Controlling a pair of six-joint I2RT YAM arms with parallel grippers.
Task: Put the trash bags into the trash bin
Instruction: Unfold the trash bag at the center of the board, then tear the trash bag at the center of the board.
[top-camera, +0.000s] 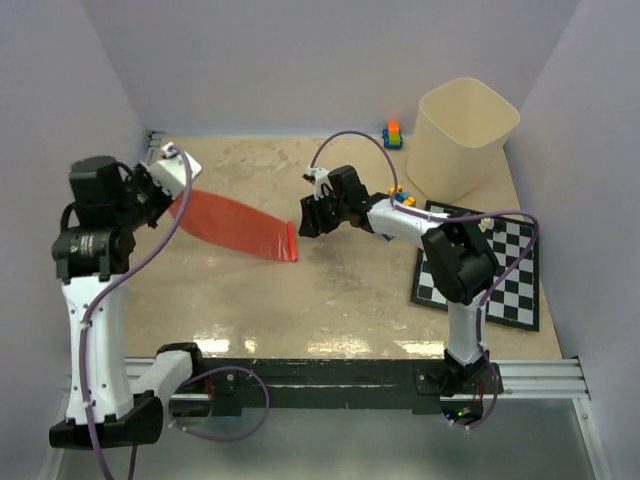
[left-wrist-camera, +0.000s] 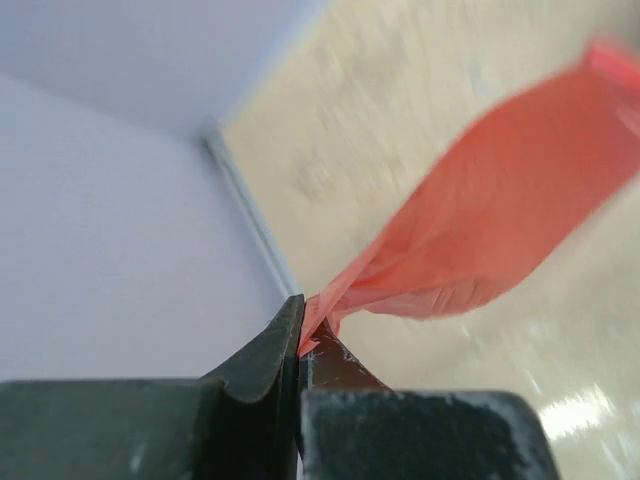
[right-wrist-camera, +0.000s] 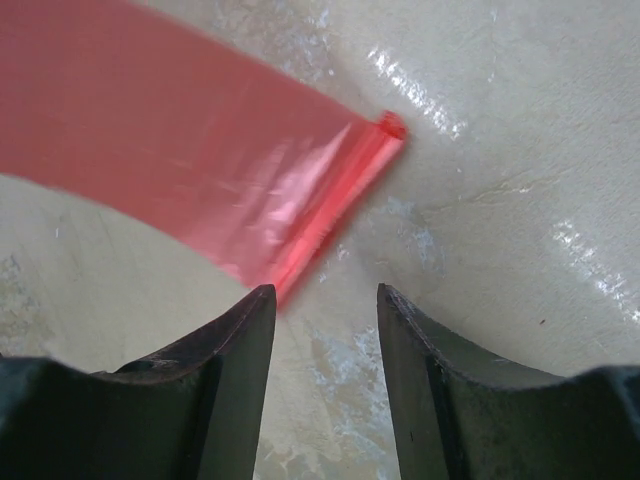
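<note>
Top external: bag (top-camera: 235, 225) outside bin (top-camera: 455, 160)

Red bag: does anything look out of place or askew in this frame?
Only mildly. The bag is pinched at one bunched corner by the left pincer and trails out slanted; the right pincer stands open just short of its folded end. Nothing torn or spilled.
</note>
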